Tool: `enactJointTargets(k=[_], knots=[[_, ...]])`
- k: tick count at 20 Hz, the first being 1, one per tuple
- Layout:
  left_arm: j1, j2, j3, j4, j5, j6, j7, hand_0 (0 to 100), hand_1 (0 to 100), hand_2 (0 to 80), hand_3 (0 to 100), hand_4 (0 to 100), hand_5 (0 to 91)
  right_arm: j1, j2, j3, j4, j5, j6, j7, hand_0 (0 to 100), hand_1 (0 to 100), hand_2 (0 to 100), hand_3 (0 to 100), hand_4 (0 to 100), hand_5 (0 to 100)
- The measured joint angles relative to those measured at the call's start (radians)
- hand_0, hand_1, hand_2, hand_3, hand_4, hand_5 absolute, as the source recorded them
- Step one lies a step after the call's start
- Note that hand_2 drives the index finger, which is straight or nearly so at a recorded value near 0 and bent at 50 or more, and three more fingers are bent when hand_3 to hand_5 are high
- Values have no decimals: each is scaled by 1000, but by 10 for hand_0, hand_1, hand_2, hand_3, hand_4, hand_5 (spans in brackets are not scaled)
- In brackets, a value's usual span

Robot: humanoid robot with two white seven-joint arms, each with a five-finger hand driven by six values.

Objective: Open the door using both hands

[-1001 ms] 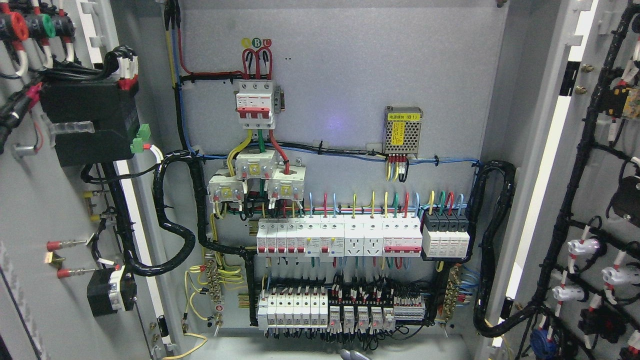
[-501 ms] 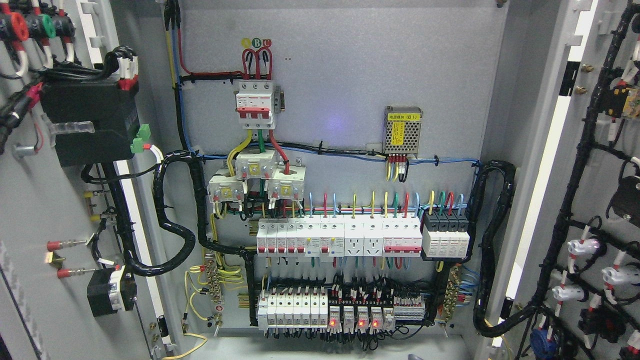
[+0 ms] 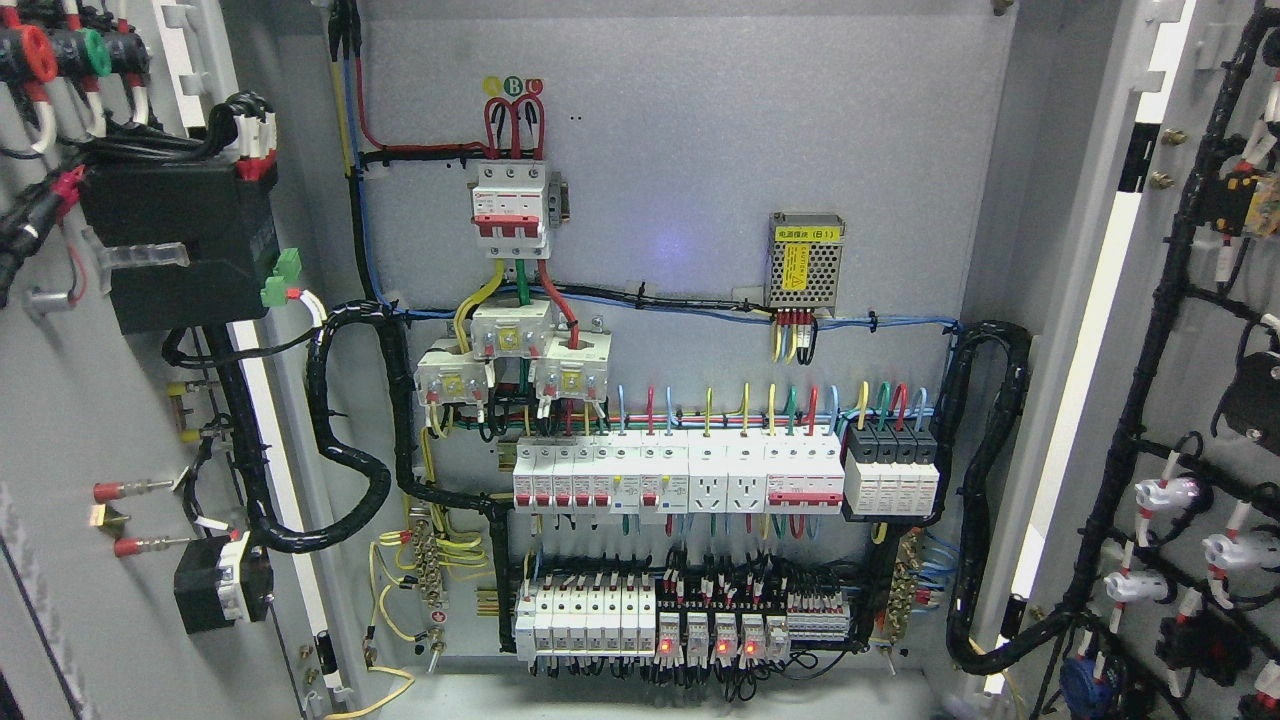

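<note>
Both doors of the grey electrical cabinet stand swung wide. The left door shows its inner face with a black box and wiring. The right door shows its inner face with black cable looms and white lamp backs. Between them the back panel is in full view, with a red-and-white main breaker, rows of white breakers and relays with red lights. Neither of my hands nor arms appears in the head view.
Thick black cable bundles loop at the cabinet's left and right inner sides. A small meshed power supply hangs at the upper right of the panel. The cabinet floor edge lies at the bottom.
A small grey shape at the bottom edge, near the middle, slid rightwards and has dropped out of view. Three relay lights at the bottom have lit red.
</note>
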Motion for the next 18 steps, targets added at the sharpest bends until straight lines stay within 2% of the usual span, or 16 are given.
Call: enactJointTargets(k=[8,11,14,16,18], knots=[[-26,-1,-1,-4,1,-1,6,0,0,0,0,0,0,14,-20,-84,-35,-59,0,-26,0,0,0,0,0,0],[-25,0,-10,-47,4,-2,-64,0,0,0,0,0,0,19,-26,-111,-46,-93,0,-30,0,0,0,0,0,0],[13,5,-71,-177,23,-2,-139,0,0,0,0,0,0,25,-32,-136,-54,-118,1,-33,0,0,0,0,0,0],[43,23,-138,-315,47,-3,-149,0,0,0,0,0,0,31,-35,-151,-58,-128,1,-34,0,0,0,0,0,0],[68,52,-203,-455,62,-2,-105,0,0,0,0,0,0,37,-37,-165,-61,-136,1,-34,0,0,0,0,0,0]])
